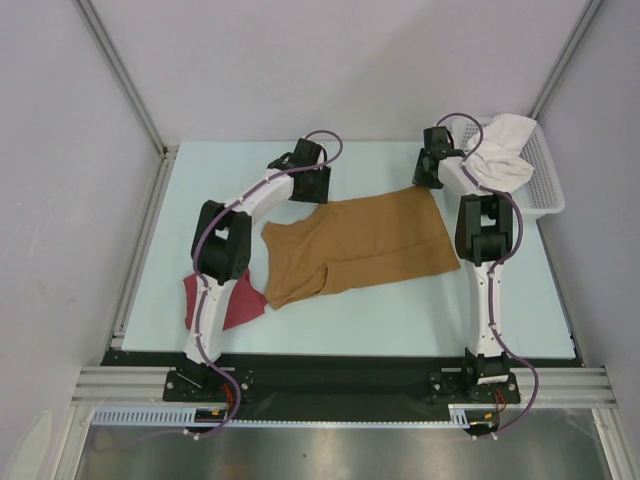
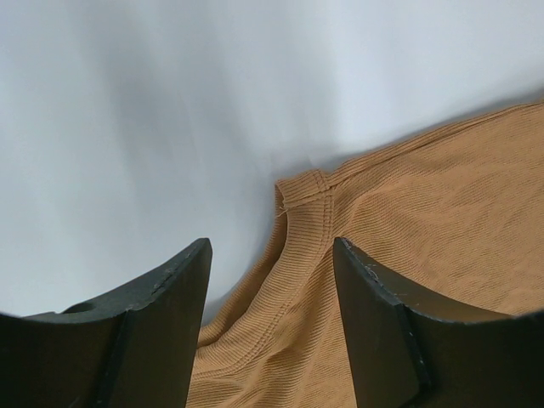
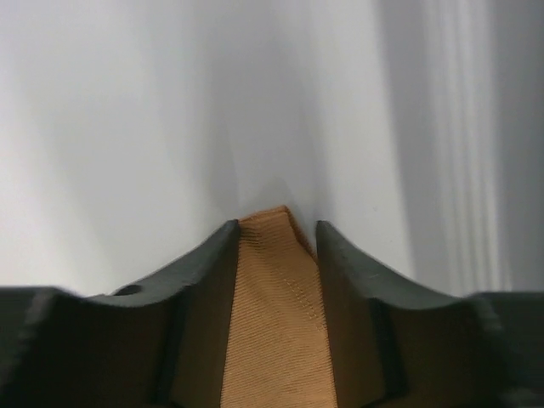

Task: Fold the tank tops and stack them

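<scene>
A tan-brown tank top (image 1: pixel 355 245) lies spread flat in the middle of the table, straps toward the left. My left gripper (image 1: pixel 305 190) sits low over its far underarm corner. In the left wrist view it (image 2: pixel 272 246) is open, with that corner (image 2: pixel 302 191) lying between the fingers. My right gripper (image 1: pixel 428 180) is at the top's far right hem corner. In the right wrist view it (image 3: pixel 276 228) is open and narrow, with that corner (image 3: pixel 272 323) between the fingers. A dark red tank top (image 1: pixel 243 305) lies folded at the near left, partly hidden by the left arm.
A white mesh basket (image 1: pixel 545 185) stands at the back right, with a white cloth (image 1: pixel 500 155) draped over its left rim, right beside the right arm. Grey walls close in the table at the back and on both sides.
</scene>
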`<action>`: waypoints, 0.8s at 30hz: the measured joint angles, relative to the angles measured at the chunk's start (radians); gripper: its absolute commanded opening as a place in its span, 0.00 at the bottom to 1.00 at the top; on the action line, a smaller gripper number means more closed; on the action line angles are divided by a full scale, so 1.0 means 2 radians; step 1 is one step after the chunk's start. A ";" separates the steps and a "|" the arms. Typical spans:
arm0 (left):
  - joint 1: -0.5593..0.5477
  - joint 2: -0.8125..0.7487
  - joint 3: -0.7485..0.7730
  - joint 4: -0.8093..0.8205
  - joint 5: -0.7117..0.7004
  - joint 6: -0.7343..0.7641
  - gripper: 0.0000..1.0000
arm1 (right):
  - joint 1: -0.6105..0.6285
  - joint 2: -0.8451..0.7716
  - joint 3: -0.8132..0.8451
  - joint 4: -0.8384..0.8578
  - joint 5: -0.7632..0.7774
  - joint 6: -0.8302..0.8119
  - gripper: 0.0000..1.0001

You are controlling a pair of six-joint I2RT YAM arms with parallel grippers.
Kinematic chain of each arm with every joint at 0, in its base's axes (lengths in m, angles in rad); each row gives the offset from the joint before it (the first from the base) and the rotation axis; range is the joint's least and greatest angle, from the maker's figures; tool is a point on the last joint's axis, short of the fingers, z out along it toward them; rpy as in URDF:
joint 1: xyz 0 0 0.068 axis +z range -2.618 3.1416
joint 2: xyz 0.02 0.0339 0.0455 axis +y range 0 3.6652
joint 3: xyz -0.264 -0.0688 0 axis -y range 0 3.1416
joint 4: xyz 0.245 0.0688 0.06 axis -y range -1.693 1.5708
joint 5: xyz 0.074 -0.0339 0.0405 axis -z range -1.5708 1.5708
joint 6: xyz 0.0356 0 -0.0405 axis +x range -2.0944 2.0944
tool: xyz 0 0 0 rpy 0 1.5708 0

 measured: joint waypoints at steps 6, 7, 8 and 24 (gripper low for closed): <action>0.000 0.004 0.006 -0.003 0.001 0.000 0.64 | 0.003 0.014 0.024 -0.013 -0.002 -0.003 0.15; 0.000 0.005 0.008 -0.004 0.001 0.000 0.63 | 0.004 0.014 0.025 -0.013 -0.004 -0.004 0.14; 0.000 0.007 0.011 -0.006 0.001 0.000 0.63 | 0.004 0.014 0.026 -0.014 -0.005 -0.003 0.10; 0.000 0.081 0.097 -0.042 0.021 -0.002 0.43 | 0.006 0.014 0.025 -0.013 0.002 -0.001 0.00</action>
